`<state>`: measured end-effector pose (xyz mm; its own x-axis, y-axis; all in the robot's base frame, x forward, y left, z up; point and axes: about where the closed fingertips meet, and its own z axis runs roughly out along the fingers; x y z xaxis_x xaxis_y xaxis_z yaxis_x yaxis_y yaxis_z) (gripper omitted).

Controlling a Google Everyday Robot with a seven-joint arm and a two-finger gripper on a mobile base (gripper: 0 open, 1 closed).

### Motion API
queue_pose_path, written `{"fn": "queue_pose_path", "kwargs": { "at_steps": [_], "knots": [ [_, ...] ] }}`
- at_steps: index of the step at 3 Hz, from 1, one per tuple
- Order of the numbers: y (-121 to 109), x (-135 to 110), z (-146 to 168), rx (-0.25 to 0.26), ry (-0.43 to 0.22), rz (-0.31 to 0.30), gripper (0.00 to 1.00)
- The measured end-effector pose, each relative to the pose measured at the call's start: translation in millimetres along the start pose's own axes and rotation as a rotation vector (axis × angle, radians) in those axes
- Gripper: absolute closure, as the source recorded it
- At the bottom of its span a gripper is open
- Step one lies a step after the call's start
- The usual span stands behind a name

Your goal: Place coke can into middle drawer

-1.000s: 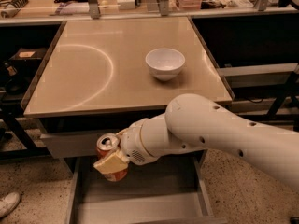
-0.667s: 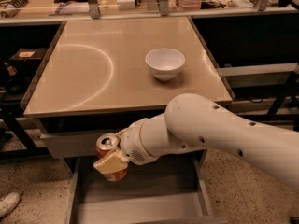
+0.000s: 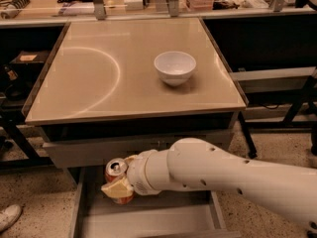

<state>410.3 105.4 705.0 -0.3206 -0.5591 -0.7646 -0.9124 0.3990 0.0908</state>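
Observation:
The coke can (image 3: 116, 169), red with a silver top and pull tab, is upright in my gripper (image 3: 118, 183). The gripper is shut on the can and holds it over the left part of the open middle drawer (image 3: 148, 221), a wide shallow grey drawer pulled out below the cabinet. The can's base shows below the pale fingers (image 3: 117, 189), but I cannot tell if it touches the drawer floor. My white arm (image 3: 233, 177) reaches in from the right and covers the drawer's right side.
A white bowl (image 3: 174, 67) stands on the beige cabinet top (image 3: 99, 78). A closed grey drawer front (image 3: 84, 152) sits just above the open drawer. Cluttered shelves run along the back. A shoe (image 3: 7, 216) is on the floor at lower left.

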Motion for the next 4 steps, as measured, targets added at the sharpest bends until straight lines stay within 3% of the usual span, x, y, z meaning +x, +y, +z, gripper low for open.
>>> {"fn": "queue_pose_path", "kwargs": {
  "at_steps": [1,2,3,4],
  "knots": [
    [-16,35,30,0.078,-0.048,0.049,1.0],
    [-16,35,30,0.078,-0.048,0.049,1.0],
    [-6,60,49,0.056,-0.046,0.109,1.0],
    [-5,113,87,0.071,-0.042,0.201,1.0]
  ]
}}
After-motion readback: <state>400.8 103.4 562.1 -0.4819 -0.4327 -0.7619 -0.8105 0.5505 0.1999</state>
